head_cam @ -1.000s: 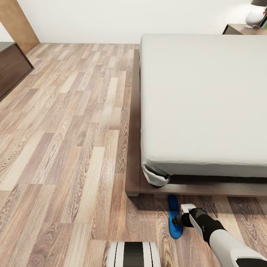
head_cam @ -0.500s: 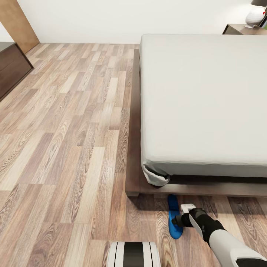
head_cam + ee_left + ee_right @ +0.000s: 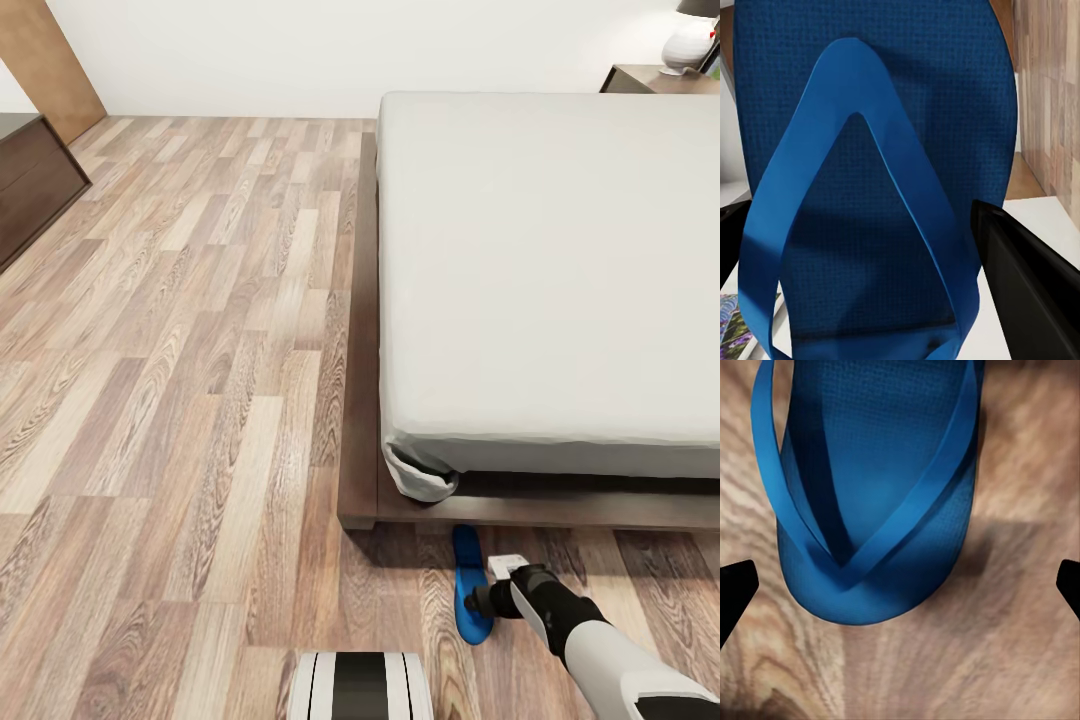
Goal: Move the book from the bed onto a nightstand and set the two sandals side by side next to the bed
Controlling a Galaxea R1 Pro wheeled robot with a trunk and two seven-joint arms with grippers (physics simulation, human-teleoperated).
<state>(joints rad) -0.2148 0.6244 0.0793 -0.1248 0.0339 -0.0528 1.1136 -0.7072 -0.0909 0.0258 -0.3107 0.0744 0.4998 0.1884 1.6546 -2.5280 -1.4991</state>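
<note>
R gripper [image 3: 492, 598] low over floor [image 3: 180, 420], fingers [image 3: 735, 592] spread wide w/ one blue sandal [image 3: 470, 585] lying flat between them, just off bed [image 3: 550, 270] foot-end frame. L fingers [image 3: 1027, 292] pinch 2nd sandal [image 3: 870, 172] at its sides.

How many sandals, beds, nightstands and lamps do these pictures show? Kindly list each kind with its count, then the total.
Sandals: 2, one on the floor, one in the left gripper.
Beds: 1.
Nightstands: 1.
Lamps: 1.
Total: 5.
</note>
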